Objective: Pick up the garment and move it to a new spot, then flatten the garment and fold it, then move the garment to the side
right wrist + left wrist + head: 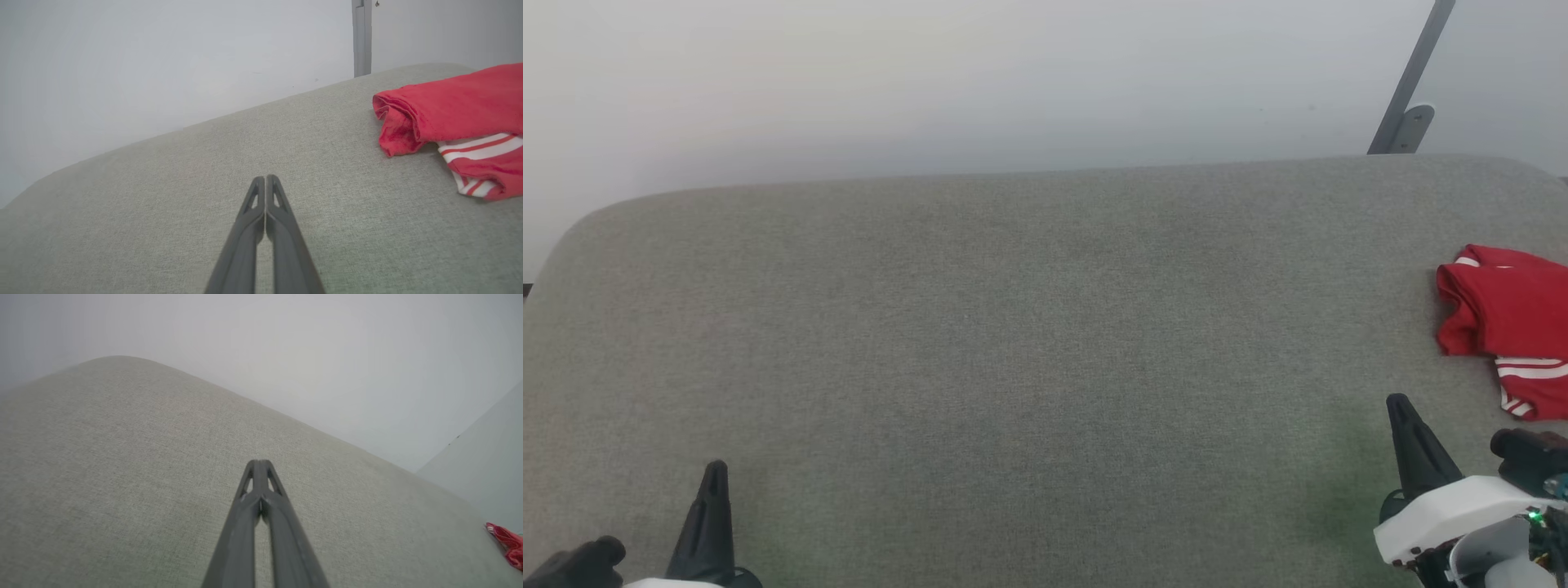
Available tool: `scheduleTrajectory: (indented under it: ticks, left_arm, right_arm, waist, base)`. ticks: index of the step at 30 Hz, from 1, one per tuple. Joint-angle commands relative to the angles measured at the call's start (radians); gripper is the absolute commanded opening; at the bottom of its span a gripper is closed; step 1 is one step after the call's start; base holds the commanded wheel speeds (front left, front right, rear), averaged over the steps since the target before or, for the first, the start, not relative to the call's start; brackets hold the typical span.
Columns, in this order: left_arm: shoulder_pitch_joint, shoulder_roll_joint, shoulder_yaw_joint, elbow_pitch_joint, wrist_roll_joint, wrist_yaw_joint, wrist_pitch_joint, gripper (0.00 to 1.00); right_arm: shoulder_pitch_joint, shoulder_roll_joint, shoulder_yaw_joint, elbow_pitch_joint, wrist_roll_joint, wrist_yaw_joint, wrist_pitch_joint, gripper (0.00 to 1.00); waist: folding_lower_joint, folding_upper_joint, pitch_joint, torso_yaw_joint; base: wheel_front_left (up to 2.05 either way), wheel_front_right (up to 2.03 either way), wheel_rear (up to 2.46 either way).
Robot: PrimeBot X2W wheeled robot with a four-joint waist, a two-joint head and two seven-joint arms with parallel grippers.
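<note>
The garment lies folded in a red bundle at the right edge of the grey fabric surface, with red-and-white striped trim showing at its near side. My right gripper is shut and empty, a short way to the near left of it. In the right wrist view the shut fingers point past the garment, which lies to the upper right. My left gripper is shut and empty at the lower left, far from the garment. A corner of the garment peeks in at the left wrist view's right edge, beyond the left gripper.
A pale wall rises behind the surface's far edge. A grey metal bar with a bracket leans against it at the back right, seen too as the bar in the right wrist view. The surface's far left corner is rounded.
</note>
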Motion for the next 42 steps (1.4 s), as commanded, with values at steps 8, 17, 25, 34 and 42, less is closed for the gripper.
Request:
scheduleTrajectory:
  ticks: [8, 17, 25, 34, 42]
  left_arm:
    - [-0.049, -0.009, 0.001, -0.002, -0.129, -0.001, 0.042, 0.0]
    - [-0.074, -0.026, -0.001, 0.007, -0.242, -0.001, 0.08, 0.0]
    - [-0.093, -0.04, -0.003, 0.015, -0.331, -0.001, 0.11, 0.0]
    - [-0.114, -0.055, -0.005, 0.023, -0.426, -0.002, 0.142, 0.0]
    - [-0.131, -0.067, -0.007, 0.03, -0.499, -0.002, 0.167, 0.0]
  right_arm:
    - [-0.019, 0.017, -0.023, -0.037, 0.142, 0.0, 0.039, 0.0]
    - [-0.019, 0.038, -0.039, -0.052, 0.264, 0.0, 0.075, 0.0]
    - [-0.019, 0.056, -0.052, -0.064, 0.362, 0.0, 0.105, 0.0]
    - [-0.019, 0.075, -0.066, -0.076, 0.463, -0.001, 0.134, 0.0]
    - [-0.019, 0.09, -0.077, -0.087, 0.545, -0.001, 0.16, 0.0]
  waist:
    - [0.0, -0.0001, -0.002, 0.004]
    - [0.0, -0.0001, -0.005, 0.009]
    - [0.0, -0.0001, -0.007, 0.013]
    - [0.0, -0.0001, -0.009, 0.017]
    - [0.0, -0.0001, -0.011, 0.022]
  base:
    - [0.0, 0.0, 0.0]
    - [0.0, 0.0, 0.0]
    - [0.0, 0.0, 0.0]
    - [0.0, 0.0, 0.0]
    - [0.0, 0.0, 0.0]
